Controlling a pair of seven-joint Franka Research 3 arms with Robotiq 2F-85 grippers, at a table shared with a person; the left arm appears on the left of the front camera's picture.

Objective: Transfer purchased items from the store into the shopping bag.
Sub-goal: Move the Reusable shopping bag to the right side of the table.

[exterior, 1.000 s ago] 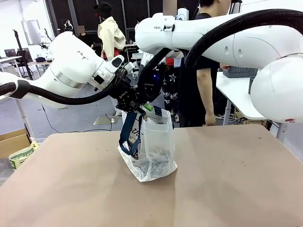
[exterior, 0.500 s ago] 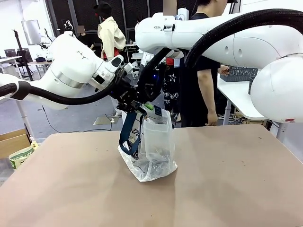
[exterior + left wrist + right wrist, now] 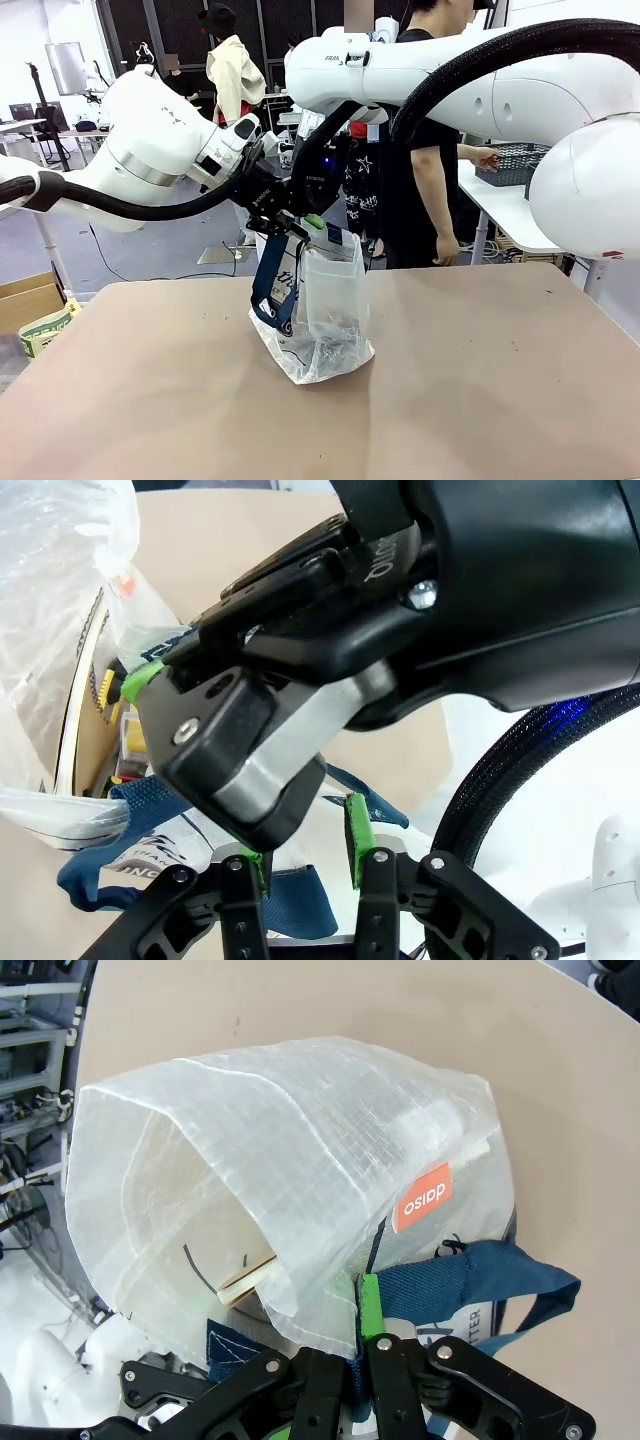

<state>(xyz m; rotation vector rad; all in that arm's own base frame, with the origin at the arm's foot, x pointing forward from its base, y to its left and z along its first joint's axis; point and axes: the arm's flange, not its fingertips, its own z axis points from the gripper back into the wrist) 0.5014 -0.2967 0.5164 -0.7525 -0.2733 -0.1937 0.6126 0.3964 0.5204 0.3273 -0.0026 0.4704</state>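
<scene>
The shopping bag [image 3: 325,320] stands open in the middle of the table, its navy handle [image 3: 272,290] hanging down the left side. My left gripper [image 3: 278,224] is part open at the bag's left rim, and its green pads [image 3: 355,838] have nothing gripped between them. My right gripper [image 3: 312,224] is shut on the rim just beside it; its fingers [image 3: 368,1310] pinch the white film next to the handle [image 3: 470,1280]. Inside the bag [image 3: 60,570] lie a flat brown box [image 3: 78,735] and a yellow packet [image 3: 103,688]. The store basket [image 3: 515,162] sits on a side table at back right.
A person stands behind the table with a hand [image 3: 487,158] on the basket. The brown table [image 3: 500,390] has free room all around the bag. A cardboard carton [image 3: 25,300] sits on the floor at the left.
The person has reached a hand out to the basket, which has shifted slightly. Both arms and the bag have stayed still.
</scene>
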